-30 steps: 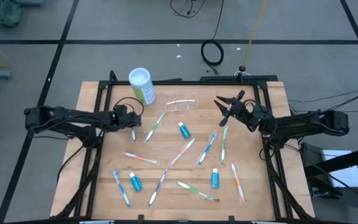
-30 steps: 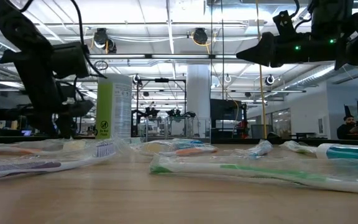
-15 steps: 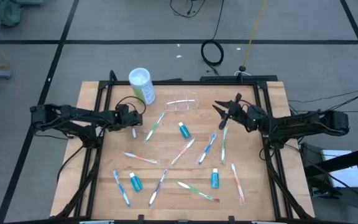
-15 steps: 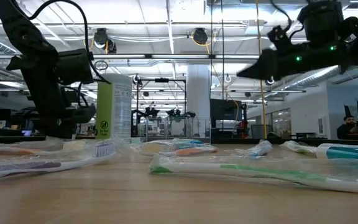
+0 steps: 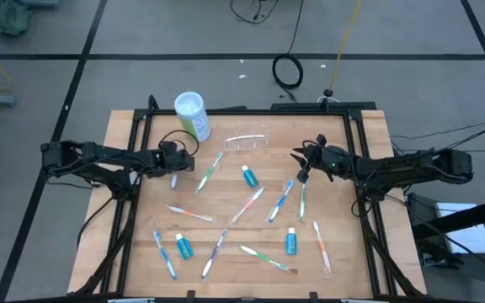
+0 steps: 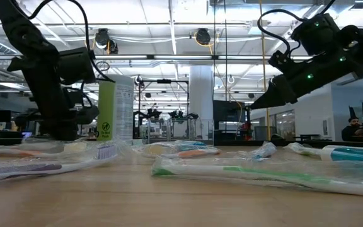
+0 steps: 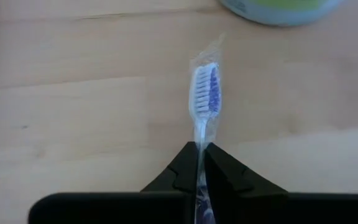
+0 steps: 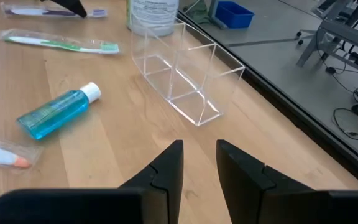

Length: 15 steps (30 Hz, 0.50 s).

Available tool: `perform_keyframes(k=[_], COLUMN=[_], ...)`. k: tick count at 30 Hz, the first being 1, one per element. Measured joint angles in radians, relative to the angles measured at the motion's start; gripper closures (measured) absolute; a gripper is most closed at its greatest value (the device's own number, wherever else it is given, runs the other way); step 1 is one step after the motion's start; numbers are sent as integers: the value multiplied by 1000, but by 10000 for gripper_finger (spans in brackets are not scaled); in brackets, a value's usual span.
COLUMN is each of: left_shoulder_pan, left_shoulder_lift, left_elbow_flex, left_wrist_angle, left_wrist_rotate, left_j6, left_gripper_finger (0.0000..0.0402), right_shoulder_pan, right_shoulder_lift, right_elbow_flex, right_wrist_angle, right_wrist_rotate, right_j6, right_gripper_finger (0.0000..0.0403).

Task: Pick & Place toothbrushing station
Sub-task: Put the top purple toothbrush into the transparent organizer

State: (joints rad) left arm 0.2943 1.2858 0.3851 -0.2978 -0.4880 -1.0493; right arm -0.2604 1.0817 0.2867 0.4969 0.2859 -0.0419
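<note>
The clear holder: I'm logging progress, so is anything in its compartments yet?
Empty: the toothbrushing station shows only bare clear walls and wood through its compartments.

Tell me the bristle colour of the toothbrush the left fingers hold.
White and blue bristles, clearest in the left wrist view.

The pale wooden worktop point(image 8: 73, 155) looks smooth and matt, with fine grain. On it stands the clear, glossy plastic compartment holder point(image 8: 182, 78), and a white-handled toothbrush with blue bristles point(image 7: 205, 99) lies in crinkly, shiny see-through wrap. The black left end effector point(image 7: 201, 171) and black right end effector point(image 8: 199, 163) look like matt plastic.
</note>
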Motion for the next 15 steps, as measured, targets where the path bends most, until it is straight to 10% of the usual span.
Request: perform_keyframes(k=[15], left_shoulder_pan=[-234], left_shoulder_lift=[-143], left_elbow_flex=[0], left_wrist_angle=[750], left_wrist_rotate=[-6], left_j6=[652], left_gripper_finger=[400], right_shoulder_pan=[-2], right_shoulder_lift=[0], right_elbow_flex=[-55], right_wrist_angle=[13], right_wrist_rotate=[1], right_j6=[4], right_gripper_finger=[316])
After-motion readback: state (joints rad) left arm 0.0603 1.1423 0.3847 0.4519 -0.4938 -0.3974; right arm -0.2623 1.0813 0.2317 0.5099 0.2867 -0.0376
